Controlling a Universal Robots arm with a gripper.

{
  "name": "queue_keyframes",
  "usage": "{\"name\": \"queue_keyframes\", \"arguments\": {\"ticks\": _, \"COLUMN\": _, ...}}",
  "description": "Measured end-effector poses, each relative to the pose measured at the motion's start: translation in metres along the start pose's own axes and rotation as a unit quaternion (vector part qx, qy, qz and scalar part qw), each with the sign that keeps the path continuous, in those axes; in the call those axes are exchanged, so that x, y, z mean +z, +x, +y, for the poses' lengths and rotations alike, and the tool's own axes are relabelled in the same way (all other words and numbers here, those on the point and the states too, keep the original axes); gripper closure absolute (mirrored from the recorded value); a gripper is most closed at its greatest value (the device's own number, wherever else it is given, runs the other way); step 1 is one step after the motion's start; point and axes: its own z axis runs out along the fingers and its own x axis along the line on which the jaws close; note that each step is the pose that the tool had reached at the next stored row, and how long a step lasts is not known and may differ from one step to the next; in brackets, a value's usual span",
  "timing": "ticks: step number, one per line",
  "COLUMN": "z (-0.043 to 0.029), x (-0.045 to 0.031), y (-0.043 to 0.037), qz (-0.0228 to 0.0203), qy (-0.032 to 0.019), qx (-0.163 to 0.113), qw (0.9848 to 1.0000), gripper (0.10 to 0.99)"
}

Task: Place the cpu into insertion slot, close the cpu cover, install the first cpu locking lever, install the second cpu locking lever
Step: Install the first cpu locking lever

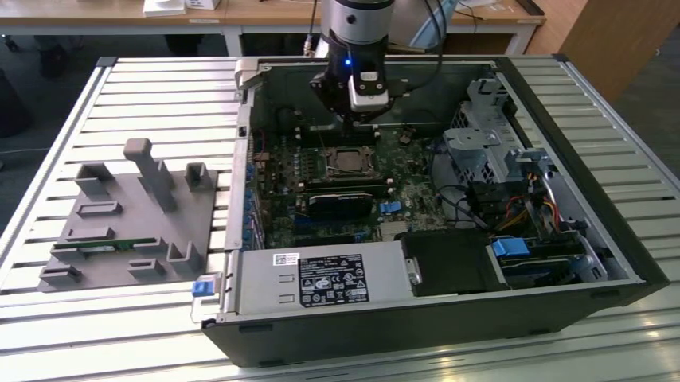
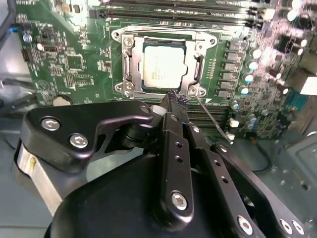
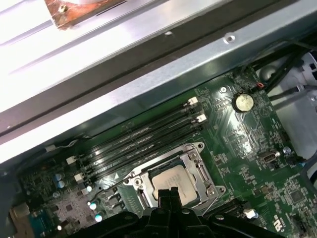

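In the first wrist view the tool (image 3: 168,193) hides one edge of the cpu (image 3: 171,179) and the cpu cover (image 3: 197,166). In the exterior view the arm (image 1: 359,20) is cut off by the picture's upper edge, and the insertion slot (image 1: 345,161) is too small to make out.

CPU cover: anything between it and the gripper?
Nothing visible. In the second wrist view the gripper hangs just off the edge of the cpu cover, which frames the cpu. A thin locking lever sticks out beside the gripper, not between them.
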Motion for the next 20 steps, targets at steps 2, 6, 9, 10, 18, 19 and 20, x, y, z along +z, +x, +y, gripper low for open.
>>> {"name": "queue_keyframes", "arguments": {"ticks": 2, "z": -0.0001, "x": 0.0, "y": 0.0, "qz": 0.0006, "qy": 0.0003, "qx": -0.013, "qw": 0.9999, "gripper": 0.98}}
{"name": "queue_keyframes", "arguments": {"ticks": 6, "z": -0.0001, "x": 0.0001, "y": 0.0, "qz": 0.0016, "qy": 0.0007, "qx": -0.036, "qw": 0.9993, "gripper": 0.98}}
{"name": "queue_keyframes", "arguments": {"ticks": 9, "z": 0.0, "x": 0.0001, "y": 0.0, "qz": 0.0025, "qy": 0.0011, "qx": -0.053, "qw": 0.9986, "gripper": 0.98}}
{"name": "queue_keyframes", "arguments": {"ticks": 10, "z": 0.0, "x": 0.0002, "y": 0.0, "qz": 0.0027, "qy": 0.0012, "qx": -0.06, "qw": 0.9982, "gripper": 0.98}}
{"name": "queue_keyframes", "arguments": {"ticks": 18, "z": 0.0, "x": 0.0004, "y": -0.0001, "qz": 0.0058, "qy": 0.0025, "qx": -0.126, "qw": 0.992, "gripper": 0.98}}
{"name": "queue_keyframes", "arguments": {"ticks": 19, "z": -0.0001, "x": 0.0004, "y": 0.0, "qz": 0.0062, "qy": 0.0027, "qx": -0.135, "qw": 0.9908, "gripper": 0.98}}
{"name": "queue_keyframes", "arguments": {"ticks": 20, "z": -0.0001, "x": 0.0004, "y": -0.0001, "qz": 0.0066, "qy": 0.0029, "qx": -0.144, "qw": 0.9895, "gripper": 0.98}}
